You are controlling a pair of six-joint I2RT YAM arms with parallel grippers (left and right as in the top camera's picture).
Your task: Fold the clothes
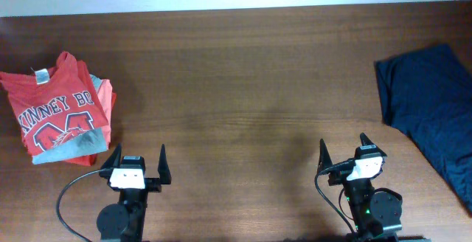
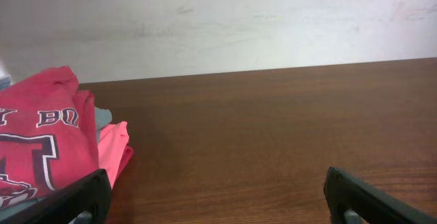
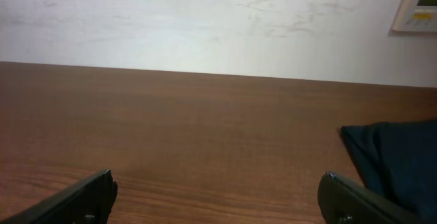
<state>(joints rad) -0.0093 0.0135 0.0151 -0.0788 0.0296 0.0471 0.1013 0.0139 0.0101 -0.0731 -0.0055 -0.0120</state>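
Observation:
A folded red T-shirt with white lettering (image 1: 55, 113) lies on top of a stack of folded clothes at the table's left; it also shows in the left wrist view (image 2: 41, 135), with a pink garment (image 2: 113, 145) under it. A dark navy garment (image 1: 435, 105) lies unfolded at the right edge, and shows in the right wrist view (image 3: 399, 159). My left gripper (image 1: 139, 161) is open and empty near the front edge, just right of the stack. My right gripper (image 1: 343, 147) is open and empty, left of the navy garment.
The brown wooden table (image 1: 243, 87) stretches between the stack and the navy garment. A white wall (image 2: 218, 19) stands behind the far edge, with a small wall panel (image 3: 420, 5) at the right.

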